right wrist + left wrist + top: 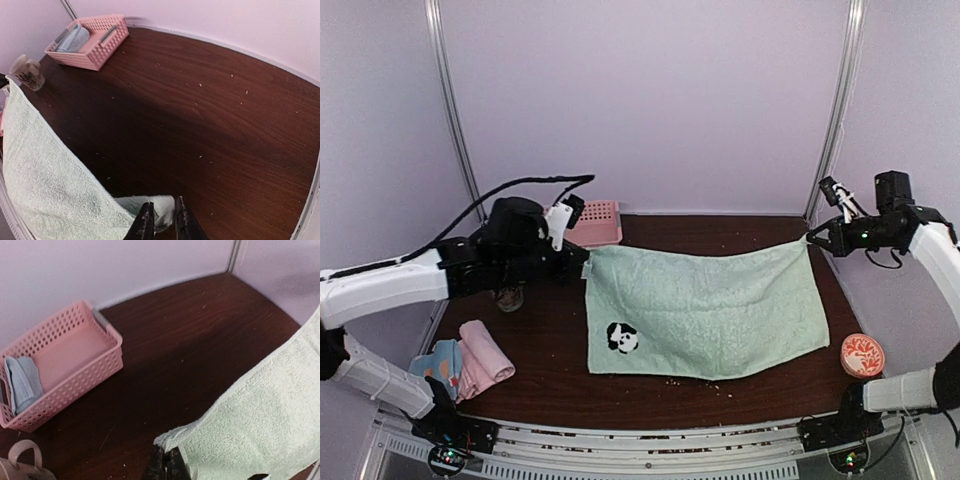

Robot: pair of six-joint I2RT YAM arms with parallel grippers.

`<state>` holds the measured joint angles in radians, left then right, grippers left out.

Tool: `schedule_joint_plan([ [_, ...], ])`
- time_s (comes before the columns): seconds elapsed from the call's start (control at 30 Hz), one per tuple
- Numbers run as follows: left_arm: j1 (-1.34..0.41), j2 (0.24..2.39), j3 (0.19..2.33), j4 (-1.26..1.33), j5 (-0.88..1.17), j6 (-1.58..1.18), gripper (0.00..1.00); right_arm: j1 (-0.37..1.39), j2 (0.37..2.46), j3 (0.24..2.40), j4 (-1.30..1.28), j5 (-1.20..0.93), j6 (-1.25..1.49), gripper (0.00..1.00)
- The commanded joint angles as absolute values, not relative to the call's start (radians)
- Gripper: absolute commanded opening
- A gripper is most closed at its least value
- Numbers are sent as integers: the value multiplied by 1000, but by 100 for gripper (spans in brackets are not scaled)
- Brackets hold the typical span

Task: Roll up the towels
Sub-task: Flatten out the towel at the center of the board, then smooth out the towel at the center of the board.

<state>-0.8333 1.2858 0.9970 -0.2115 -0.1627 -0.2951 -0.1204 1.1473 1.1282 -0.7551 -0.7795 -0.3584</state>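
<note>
A pale sage green towel (705,310) with a panda patch (622,338) hangs stretched between my two grippers, its near half in the air above the dark table. My left gripper (585,268) is shut on the towel's far-left corner (172,440). My right gripper (810,238) pinches the far-right corner (165,207), lifted off the table. A rolled pink towel (485,355) and a rolled blue towel with orange dots (438,362) lie at the near left. A light blue towel (22,382) sits in the pink basket (65,370).
The pink basket (592,222) stands at the back by the wall. A small patterned cup (509,297) sits under the left arm. An orange-and-white round object (863,355) lies at the near right. Crumbs dot the wooden table (210,115).
</note>
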Motion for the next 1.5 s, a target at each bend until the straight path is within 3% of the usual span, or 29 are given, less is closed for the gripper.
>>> schedule_joint_plan([
  [0.0,-770,1531,1123,-274,-226,-391,0,-76,1423,1141,-578,-607,-259,32],
  [0.13,-761,1663,1294,-353,-308,-393,22,-72,1604,1312,-625,-564,-207,44],
  [0.27,-761,1633,1282,-358,-321,-406,30,-72,1538,1315,-605,-548,-224,53],
  [0.37,-761,1595,1219,-355,-259,-413,30,-72,1472,1262,-622,-539,-270,60],
  [0.43,-762,1568,1166,-357,-178,-415,27,-72,1423,1214,-646,-548,-314,69],
  [0.5,-767,1537,1100,-354,-76,-410,24,-72,1373,1159,-677,-565,-373,98],
  [0.73,-807,1517,995,-356,155,-353,9,-34,1234,996,-798,-624,-548,100],
  [0.93,-811,1627,1006,-341,168,-333,3,70,1298,938,-838,-593,-597,83],
  [1.03,-812,1679,1017,-335,178,-324,0,101,1377,936,-802,-552,-553,57],
  [1.2,-811,1737,1031,-313,188,-290,0,109,1510,955,-724,-462,-480,23],
  [1.47,-811,1825,1069,-357,213,-280,0,109,1689,1015,-674,-360,-452,15],
])
